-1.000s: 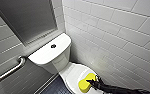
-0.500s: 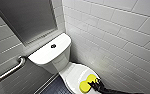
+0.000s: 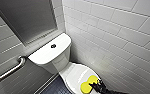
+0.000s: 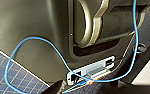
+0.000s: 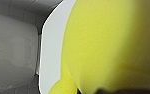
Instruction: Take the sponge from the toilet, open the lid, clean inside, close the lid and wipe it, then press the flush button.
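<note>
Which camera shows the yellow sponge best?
The head view: the whole sponge lies on the lid, the right gripper at it. The right wrist view is so close the sponge is a yellow blur. The left wrist view faces the robot's body and a blue cable.

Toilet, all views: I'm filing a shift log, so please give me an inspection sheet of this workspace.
Surface: lid closed, white and glossy.
Job's things: sponge lying on the lid near its front edge; toilet with a dark flush button on the tank top.
Clutter: nothing seen.
Grippers: right pincer on the sponge, seemingly gripping it.
Cables: blue cable looping loose in front of the robot's body, in the left wrist view.
Surroundings: white tiled wall beside the toilet; metal grab bar; grey panel above the tank; dark floor.
</note>
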Controlling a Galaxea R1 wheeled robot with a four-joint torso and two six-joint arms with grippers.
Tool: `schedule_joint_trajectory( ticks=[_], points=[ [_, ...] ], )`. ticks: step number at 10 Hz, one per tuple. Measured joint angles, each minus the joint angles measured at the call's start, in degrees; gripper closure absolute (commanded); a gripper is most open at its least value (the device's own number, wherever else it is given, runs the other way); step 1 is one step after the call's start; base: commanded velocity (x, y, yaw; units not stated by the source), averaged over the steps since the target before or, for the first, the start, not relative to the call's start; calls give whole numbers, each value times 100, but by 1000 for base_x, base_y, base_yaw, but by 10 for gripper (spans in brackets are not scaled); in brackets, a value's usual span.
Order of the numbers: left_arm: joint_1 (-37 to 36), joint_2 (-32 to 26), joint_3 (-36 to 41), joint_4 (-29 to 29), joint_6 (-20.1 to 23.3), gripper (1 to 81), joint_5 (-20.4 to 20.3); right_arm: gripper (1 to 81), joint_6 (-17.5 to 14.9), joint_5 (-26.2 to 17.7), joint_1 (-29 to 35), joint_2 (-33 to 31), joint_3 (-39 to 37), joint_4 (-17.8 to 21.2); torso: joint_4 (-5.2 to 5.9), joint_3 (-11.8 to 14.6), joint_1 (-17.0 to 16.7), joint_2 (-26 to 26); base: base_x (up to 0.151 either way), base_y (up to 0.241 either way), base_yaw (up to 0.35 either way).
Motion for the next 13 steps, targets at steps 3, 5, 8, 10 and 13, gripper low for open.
schedule_joint_trajectory(
  ticks=[3, 5, 8, 10, 13],
  points=[
    [-9, -18, 29, 4, 5, 10, -45, 811, 2, -67, 221, -883, 1315, 0, 0, 0, 0, 0, 0, 0, 0],
    [-118, -177, 306, 6, 2, 10, -39, 811, 0, -43, 187, -1742, 2065, -1, 0, 0, 0, 0, 0, 0, 0],
    [-352, -831, 1403, 6, 2, 10, -29, 811, 0, -116, -734, -2859, 2567, -74, 0, 0, 0, 0, 0, 0, 0],
    [-523, -1380, 2169, 6, 2, 10, -22, 811, 2, -216, -1451, -3110, 2826, -221, 0, 0, 0, 0, 0, 0, 0],
    [-777, -1913, 2872, 4, -17, 10, 30, 811, -474, -268, -2128, -3274, 2900, 101, 0, 0, 0, 0, 0, 0, 0]
  ],
)
